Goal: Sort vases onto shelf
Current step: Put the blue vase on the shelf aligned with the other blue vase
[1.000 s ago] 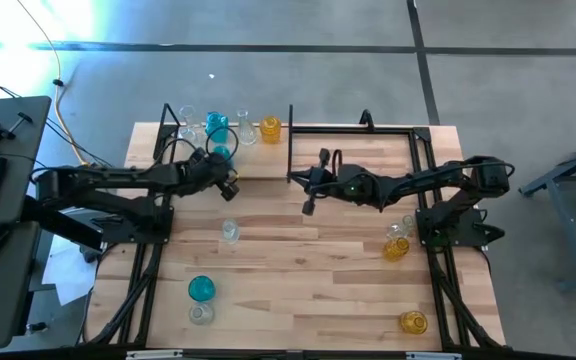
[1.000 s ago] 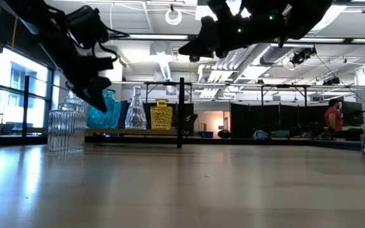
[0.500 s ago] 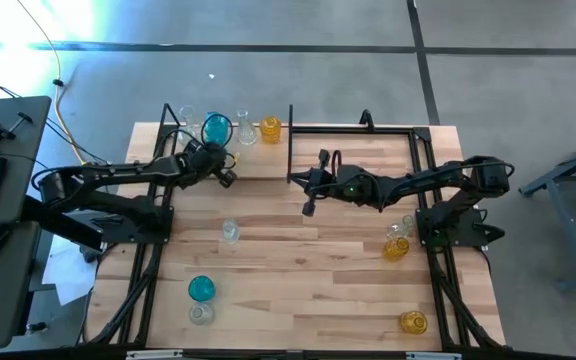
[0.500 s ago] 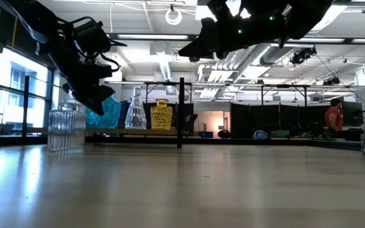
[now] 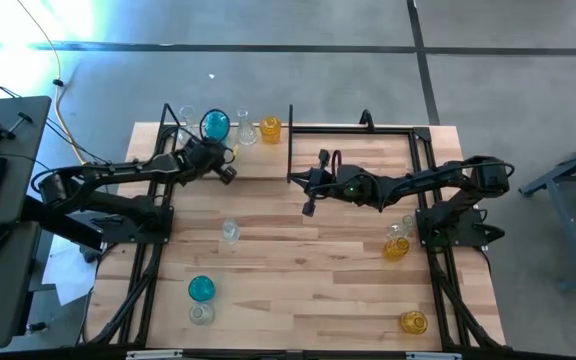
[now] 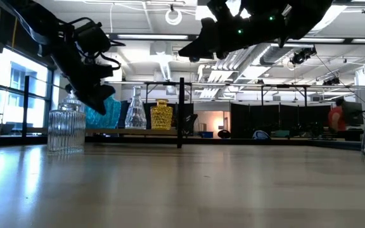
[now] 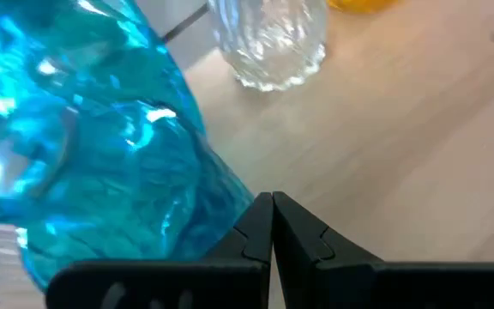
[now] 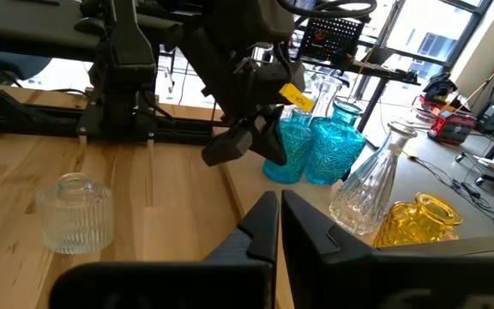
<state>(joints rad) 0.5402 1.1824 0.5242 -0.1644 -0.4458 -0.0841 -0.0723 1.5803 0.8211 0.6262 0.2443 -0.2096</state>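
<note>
Teal, amber and clear glass vases spread over a light-wood tabletop (image 5: 298, 280). No brand or readable writing anywhere; only a small yellow tag (image 8: 292, 96) on the left arm, lettering too small to read.

Counted from above: on the shelf (image 5: 253, 152) at the far left of the tabletop, one clear vase (image 5: 187, 120) at the end, a teal vase (image 5: 214, 125), a tall narrow-necked clear vase (image 5: 245, 129) and an amber vase (image 5: 270, 128). From the right wrist view, two teal vases there side by side, touching or nearly so, so five on the shelf. Loose on the tabletop: a ribbed clear vase (image 5: 230, 232) near the middle, a teal one (image 5: 201, 288) just beside a clear one (image 5: 201, 313) at the near left, a clear one (image 5: 402, 228) touching or just beside an amber one (image 5: 396, 249) at the right, and a lone amber one (image 5: 413, 322) at the near right. Six loose.

Left gripper (image 5: 226, 172) fully closed, empty, raised just beside the teal vases on the shelf. Right gripper (image 5: 308, 207) also closed tight, holding nothing, raised over the middle of the tabletop.
</note>
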